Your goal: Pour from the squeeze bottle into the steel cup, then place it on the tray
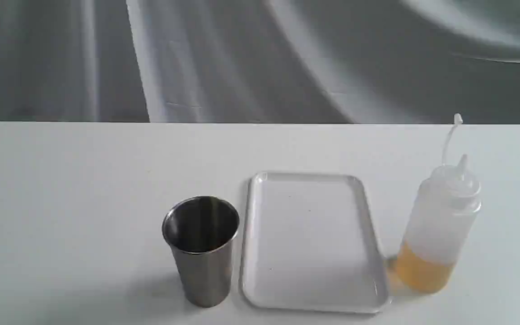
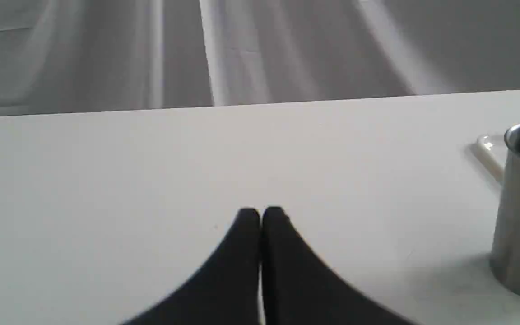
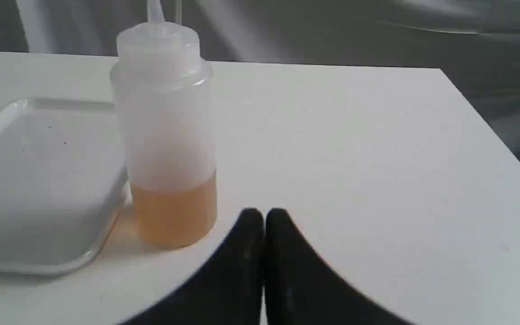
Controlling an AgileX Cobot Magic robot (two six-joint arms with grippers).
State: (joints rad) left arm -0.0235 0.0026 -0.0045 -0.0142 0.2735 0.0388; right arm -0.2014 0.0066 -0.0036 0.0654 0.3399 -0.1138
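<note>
- Translucent plastic squeeze bottle [image 1: 440,225] stands upright on the white table [image 1: 61,203], long axis vertical, nozzle up, amber liquid at its base; we place it just right of the tray [image 1: 309,241].
- Steel cup [image 1: 201,248] upright, mouth up, just left of the tray.
- Left gripper [image 2: 260,216]: fingers pressed together, holding nothing.
- Right gripper [image 3: 263,219]: fingers together, empty, near the bottle.

Left gripper [image 2: 261,214] and right gripper [image 3: 264,215], both closed and empty.
Black jaws pressed together, each poised over the table [image 2: 106,180].
</note>
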